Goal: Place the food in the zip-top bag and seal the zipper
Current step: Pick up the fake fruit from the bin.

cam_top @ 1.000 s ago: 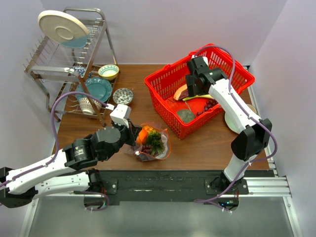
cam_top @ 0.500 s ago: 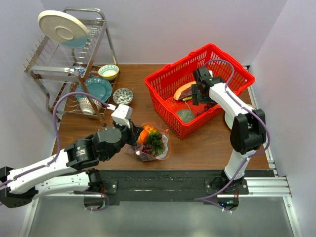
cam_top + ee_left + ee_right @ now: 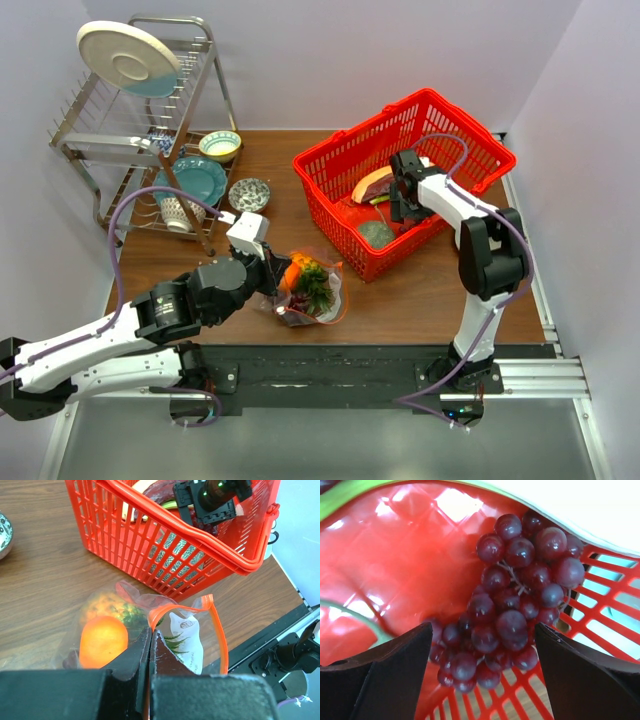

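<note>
The clear zip-top bag [image 3: 318, 296] lies on the table near the front edge. Inside it are the pineapple [image 3: 107, 605] and an orange fruit [image 3: 103, 641]. My left gripper [image 3: 150, 630] is shut on the bag's mouth edge, pinching the red-orange zipper [image 3: 221, 640], which loops open to the right. My right gripper [image 3: 482, 630] reaches down inside the red basket [image 3: 335, 165], jaws open. The dark purple grape bunch [image 3: 512, 615] lies on the basket floor between its fingers, and neither finger touches it.
The basket also holds a pink-red slice with tan rind [image 3: 372, 183], a long white-green stalk and a round green item [image 3: 378, 234]. A dish rack [image 3: 150, 130] with plates and bowls stands back left. A small bowl [image 3: 248, 193] sits beside it.
My right arm has folded down deeper into the basket, bringing its open jaws over the grape bunch. The left arm and bag have stayed put.
</note>
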Robot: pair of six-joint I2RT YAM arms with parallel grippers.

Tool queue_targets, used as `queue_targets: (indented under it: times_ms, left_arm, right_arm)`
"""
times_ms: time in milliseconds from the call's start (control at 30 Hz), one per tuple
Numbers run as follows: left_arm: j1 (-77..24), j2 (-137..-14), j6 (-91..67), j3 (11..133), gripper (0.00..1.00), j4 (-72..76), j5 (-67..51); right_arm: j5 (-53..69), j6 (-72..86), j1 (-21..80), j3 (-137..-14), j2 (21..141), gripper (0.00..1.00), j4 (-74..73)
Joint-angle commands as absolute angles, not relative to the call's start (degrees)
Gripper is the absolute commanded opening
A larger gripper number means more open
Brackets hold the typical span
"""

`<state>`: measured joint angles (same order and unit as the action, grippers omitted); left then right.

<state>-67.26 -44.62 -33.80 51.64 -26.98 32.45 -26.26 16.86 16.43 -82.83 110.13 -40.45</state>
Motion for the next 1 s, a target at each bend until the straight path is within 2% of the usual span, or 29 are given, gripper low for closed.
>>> queue_targets:
  times_ms: [0, 100, 200, 233, 367, 600, 833, 967]
  left_arm:
    - [-67.3, -44.4, -33.2, 51.6, 0.00, -22.5, 32.0]
    - [-67.3, -44.4, -33.1, 51.6, 0.00, -22.5, 31.7]
    - [-67.3, -44.1, -33.1, 51.5, 0.00, -22.7, 31.6]
    - [-67.3, -44.1, -33.1, 51.5, 0.00, -22.6, 31.5]
    - [-67.3, -44.1, -33.0, 51.6, 0.00, -22.7, 30.9]
    - [-67.3, -44.9, -32.0, 52.5, 0.00, -22.4, 30.5]
    - [-67.3, -44.9, -31.6, 52.8, 0.00, -22.8, 30.8]
    - [-67.3, -45.0, -31.3, 53.3, 0.00, -23.0, 31.1]
  right_arm:
    - [-29.4, 19.1, 15.8, -81.0, 111.6, 0.84, -37.3]
    - [-28.7, 19.3, 15.6, -79.7, 112.8, 0.79, -35.7]
    - [-27.7, 19.3, 15.6, -78.9, 112.9, 0.59, -35.2]
    - [-27.5, 19.3, 15.7, -79.1, 112.5, 0.43, -35.2]
    - [-26.5, 19.0, 15.7, -79.2, 106.9, 0.17, -34.9]
    - [-10.4, 18.1, 15.7, -79.8, 89.4, 0.10, -30.6]
    - [7.8, 19.7, 15.6, -84.0, 80.3, 0.09, -27.8]
    - [22.6, 21.7, 15.7, -83.2, 74.9, 0.09, -20.7]
